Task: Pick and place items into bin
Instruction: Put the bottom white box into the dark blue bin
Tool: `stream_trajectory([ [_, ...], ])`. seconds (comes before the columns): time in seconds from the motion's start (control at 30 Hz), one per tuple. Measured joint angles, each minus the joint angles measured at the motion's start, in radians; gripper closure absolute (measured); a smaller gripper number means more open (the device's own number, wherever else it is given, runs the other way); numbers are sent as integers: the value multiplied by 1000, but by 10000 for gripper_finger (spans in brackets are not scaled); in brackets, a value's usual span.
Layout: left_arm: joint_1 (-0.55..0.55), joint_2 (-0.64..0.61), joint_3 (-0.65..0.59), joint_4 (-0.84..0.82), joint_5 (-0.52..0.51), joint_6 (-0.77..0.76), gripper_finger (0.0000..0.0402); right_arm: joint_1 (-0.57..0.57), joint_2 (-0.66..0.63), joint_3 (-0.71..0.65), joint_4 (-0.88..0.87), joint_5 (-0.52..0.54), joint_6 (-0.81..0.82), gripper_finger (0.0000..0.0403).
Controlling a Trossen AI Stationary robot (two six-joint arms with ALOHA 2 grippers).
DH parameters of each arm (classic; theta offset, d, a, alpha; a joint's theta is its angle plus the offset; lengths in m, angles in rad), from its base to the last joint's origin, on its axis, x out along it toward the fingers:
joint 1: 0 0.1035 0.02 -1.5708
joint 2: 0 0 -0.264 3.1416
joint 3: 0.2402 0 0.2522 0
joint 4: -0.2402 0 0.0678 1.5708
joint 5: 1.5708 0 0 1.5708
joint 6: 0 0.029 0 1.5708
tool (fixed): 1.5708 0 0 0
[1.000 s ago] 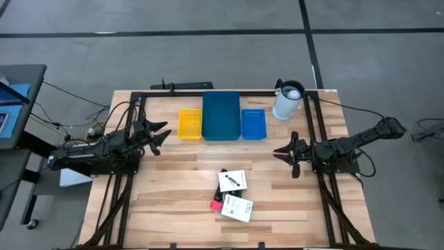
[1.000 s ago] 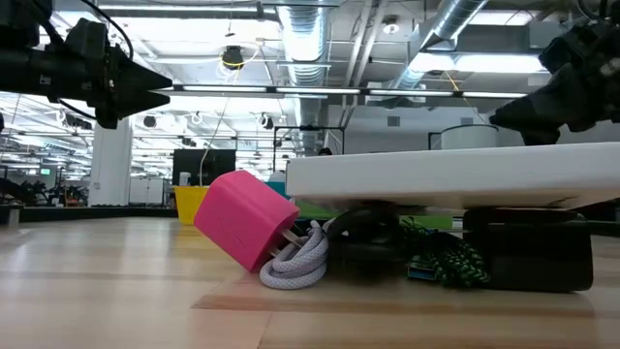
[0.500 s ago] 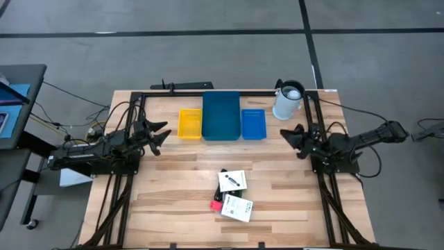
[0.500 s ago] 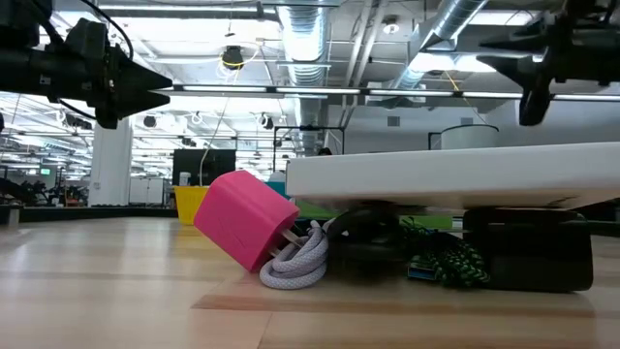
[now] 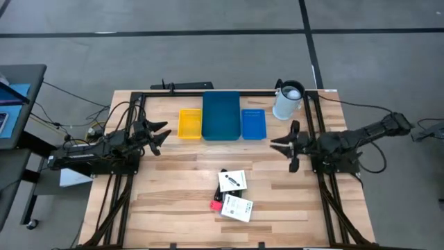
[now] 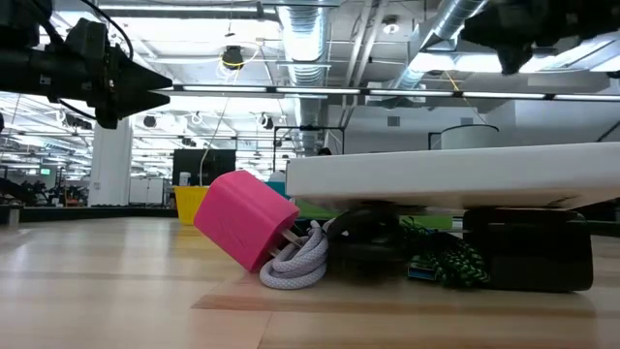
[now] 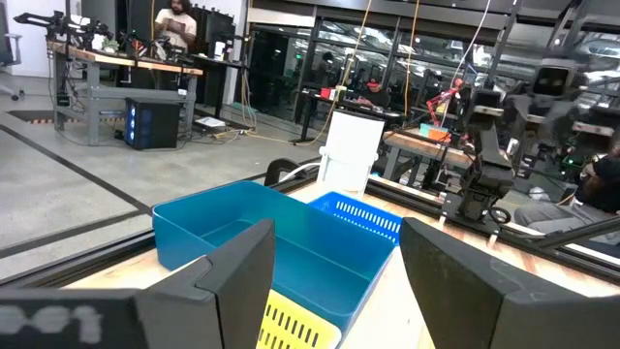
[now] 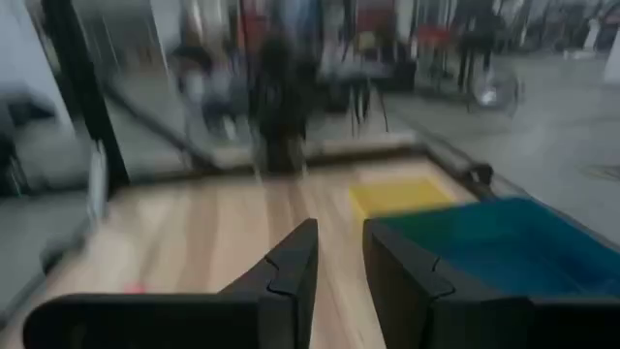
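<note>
Left gripper (image 5: 161, 132) parked near the small yellow plastic bin (image 5: 189, 123), fingers (image 7: 237, 281) spread wide, empty. Right gripper (image 5: 286, 144) hovering right of the small blue bin (image 5: 253, 124), fingers (image 8: 291, 271) narrow, holding nothing. Two white printed cards (image 5: 232, 181), pink-red piece (image 5: 216, 205) lying together on the wooden counter (image 5: 173, 180), well short of the large teal bin (image 5: 220, 115).
</note>
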Motion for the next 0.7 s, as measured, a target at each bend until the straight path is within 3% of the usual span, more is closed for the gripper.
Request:
stream_trajectory([
  [0.13, 0, 0, 0, 0, 0, 0, 189, 123, 97, 90, -181, 71, 62, 321],
  [0.33, 0, 0, 0, 0, 0, 0, 189, 298, 201, 117, -292, 79, 368, 306],
  [0.43, 0, 0, 0, 0, 0, 0, 189, 387, 270, 117, -284, 79, 468, 279],
  [0.7, 0, 0, 0, 0, 0, 0, 189, 525, 506, 118, -218, 89, 530, 191],
])
